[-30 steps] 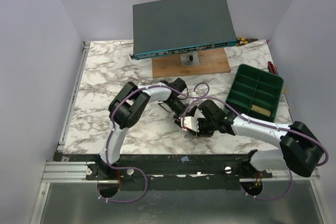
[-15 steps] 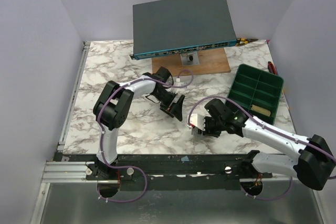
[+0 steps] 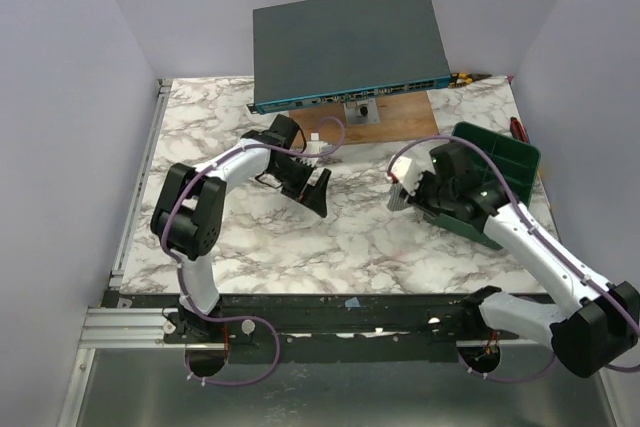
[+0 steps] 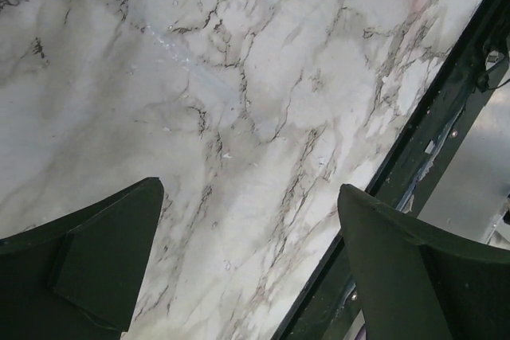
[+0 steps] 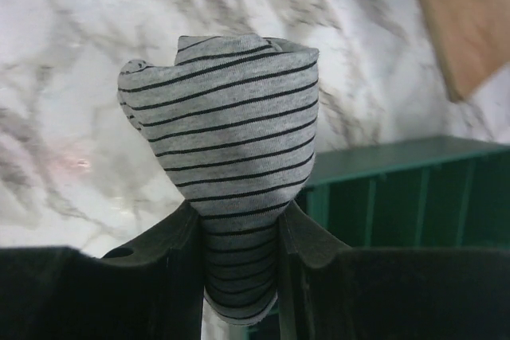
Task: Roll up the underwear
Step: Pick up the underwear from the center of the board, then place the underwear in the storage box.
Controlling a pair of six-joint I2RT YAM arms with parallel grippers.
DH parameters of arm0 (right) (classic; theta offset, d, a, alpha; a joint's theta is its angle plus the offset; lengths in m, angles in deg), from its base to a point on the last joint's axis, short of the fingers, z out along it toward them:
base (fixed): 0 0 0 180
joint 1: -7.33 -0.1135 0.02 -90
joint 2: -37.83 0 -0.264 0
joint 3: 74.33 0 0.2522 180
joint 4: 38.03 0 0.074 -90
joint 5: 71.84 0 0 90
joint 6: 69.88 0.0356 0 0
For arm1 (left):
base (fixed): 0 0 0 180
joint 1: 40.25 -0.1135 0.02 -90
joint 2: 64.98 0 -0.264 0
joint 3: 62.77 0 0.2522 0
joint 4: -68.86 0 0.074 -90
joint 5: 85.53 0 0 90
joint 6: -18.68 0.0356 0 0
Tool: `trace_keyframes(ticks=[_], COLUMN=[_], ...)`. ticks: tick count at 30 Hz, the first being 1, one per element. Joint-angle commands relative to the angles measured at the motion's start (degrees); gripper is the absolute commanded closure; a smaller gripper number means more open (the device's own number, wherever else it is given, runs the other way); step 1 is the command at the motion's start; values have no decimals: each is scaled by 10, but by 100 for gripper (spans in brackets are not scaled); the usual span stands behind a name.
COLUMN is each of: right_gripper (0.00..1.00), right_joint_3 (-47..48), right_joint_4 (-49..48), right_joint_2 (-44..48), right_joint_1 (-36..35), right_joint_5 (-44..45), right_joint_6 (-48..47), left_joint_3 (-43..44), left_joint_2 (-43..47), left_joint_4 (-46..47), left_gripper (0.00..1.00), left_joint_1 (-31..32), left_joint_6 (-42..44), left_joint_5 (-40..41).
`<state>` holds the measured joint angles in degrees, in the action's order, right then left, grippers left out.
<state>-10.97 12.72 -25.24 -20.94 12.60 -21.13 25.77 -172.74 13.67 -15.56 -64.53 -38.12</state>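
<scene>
Rolling looking done to you: underwear (image 5: 231, 133) sitting as tight bundle, grey with thin black stripes, layers spiralling at top. Right gripper (image 3: 412, 190) clamping its lower end, holding it beside green compartment tray (image 3: 505, 144) near table (image 3: 250, 237) right edge. Left gripper (image 3: 318, 192) gaping wide, carrying nothing. Likely remaining for you: setting bundle down.

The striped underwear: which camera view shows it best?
Right wrist view: the rolled underwear fills it, pinched in the right gripper. The top view shows a small grey bundle near the tray; the left wrist, only table.
</scene>
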Motion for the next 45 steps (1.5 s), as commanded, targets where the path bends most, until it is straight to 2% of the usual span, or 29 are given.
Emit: trace_keyframes(ticks=[1,8,13,20,27,33,45], right_gripper=[99,99,99,99,99,99,99], right_joint_3=[53,66,34,-10,-7,-18,-73], right_joint_4=[21,-49,-127,-203,-223,-231,-315], right_joint_2=[12,-8,-13,-25,-54,-78,-111], right_joint_1=[72,197,241,253,272,308,317], right_joint_5=[51,96,90,72,60,9,-19], right_joint_6=[-40,-104,-126,-139,-142,-164,-197], left_joint_3=[-16,-24,-24,-21,-18,-14,-10], left_joint_2=[51,72,67,65,75,73,64], left_joint_4=[-13,-8,-6,-11,-18,-22,-22], left_gripper=[1,1,1,1,1,1,1], left_joint_1=[-1,-2,-2,-2,-4,-5,-5], left_joint_6=[24,20,20,21,33,42,40], left_joint_5=[27,25,13,1,-4,-10,-28])
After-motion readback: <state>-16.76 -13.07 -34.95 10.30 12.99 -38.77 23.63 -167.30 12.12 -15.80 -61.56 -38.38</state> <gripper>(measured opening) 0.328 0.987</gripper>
